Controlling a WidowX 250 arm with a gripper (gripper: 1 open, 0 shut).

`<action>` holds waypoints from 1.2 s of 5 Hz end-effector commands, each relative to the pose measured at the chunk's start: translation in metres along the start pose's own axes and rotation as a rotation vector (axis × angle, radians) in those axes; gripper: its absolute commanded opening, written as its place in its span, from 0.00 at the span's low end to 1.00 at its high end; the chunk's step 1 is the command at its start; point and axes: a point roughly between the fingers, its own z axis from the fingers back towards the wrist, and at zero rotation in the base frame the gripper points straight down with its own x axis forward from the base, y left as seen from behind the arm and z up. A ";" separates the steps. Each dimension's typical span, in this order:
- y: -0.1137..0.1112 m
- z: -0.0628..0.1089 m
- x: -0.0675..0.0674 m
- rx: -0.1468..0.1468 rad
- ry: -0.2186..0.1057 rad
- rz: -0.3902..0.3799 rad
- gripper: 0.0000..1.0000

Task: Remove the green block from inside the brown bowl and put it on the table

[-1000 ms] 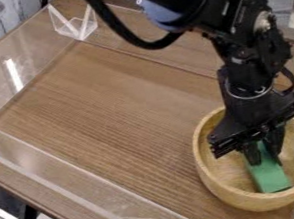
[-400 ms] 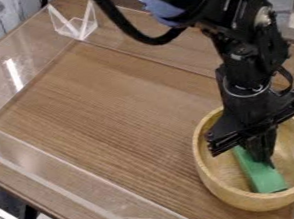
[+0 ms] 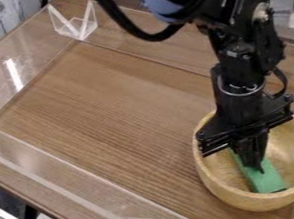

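Since the earlier frame, the jaws are seen to have been kept closed: a second ago they were already closed at the upper end of the green block (image 3: 266,175), and now they are still being held closed there. The gripper (image 3: 253,155) is being kept pointing straight down into the brown bowl (image 3: 224,187), and the arm above it is seen to have been shifted slightly toward the left of the picture, so that it is standing more upright over the bowl's near-left part. The block is lying a little further to the left in the bowl than before.

The green block is lying loose beneath the closed, empty fingers, while its lower end is still being rested on the inner floor of the bowl, close to the near rim. It is being kept tilted, its top partly hidden behind the fingers and its lower half being shown. The block is thus still being kept inside the bowl.

The bowl is being left at the near right corner of the table (image 3: 101,97), just beside the clear acrylic wall (image 3: 49,164) along the near edge. The black cable (image 3: 133,28) is being looped above the far part of the tabletop.
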 end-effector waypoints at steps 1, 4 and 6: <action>0.014 0.000 0.001 0.069 0.021 -0.005 0.00; 0.023 0.020 -0.002 0.130 0.049 -0.063 0.00; 0.028 0.039 -0.003 0.159 0.066 -0.111 0.00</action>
